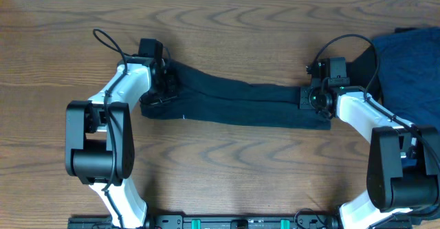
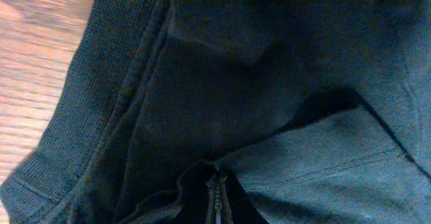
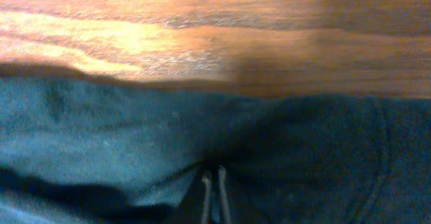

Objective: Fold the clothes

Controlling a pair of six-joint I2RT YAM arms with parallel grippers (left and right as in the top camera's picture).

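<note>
1. Fabric is what both my pincers have. The dark T-shirt (image 1: 240, 104) lies on the table (image 1: 227, 174) as one long narrow band, drawn out between them across the middle.
2. My left pincer (image 1: 163, 86) is closed tight on the band's left end. Its wrist view shows cloth bunched and creased right at the tips, with a ribbed hem running off to one side.
3. My right pincer (image 1: 313, 98) sits at the band's right end, jaws narrow with only a sliver of gap and cloth gathered between them. I take that as a pinch on the shirt, though a light one.
4. Why held so: gripping opposite ends draws the band taut and flat. I judge that lets the edges line up for the next fold instead of slumping.
5. The pile of other clothes (image 1: 409, 53) lies at the far right edge, behind my right arm and apart from the shirt, probably waiting its turn.
6. Risk: a loose right grip could drop that end.
</note>
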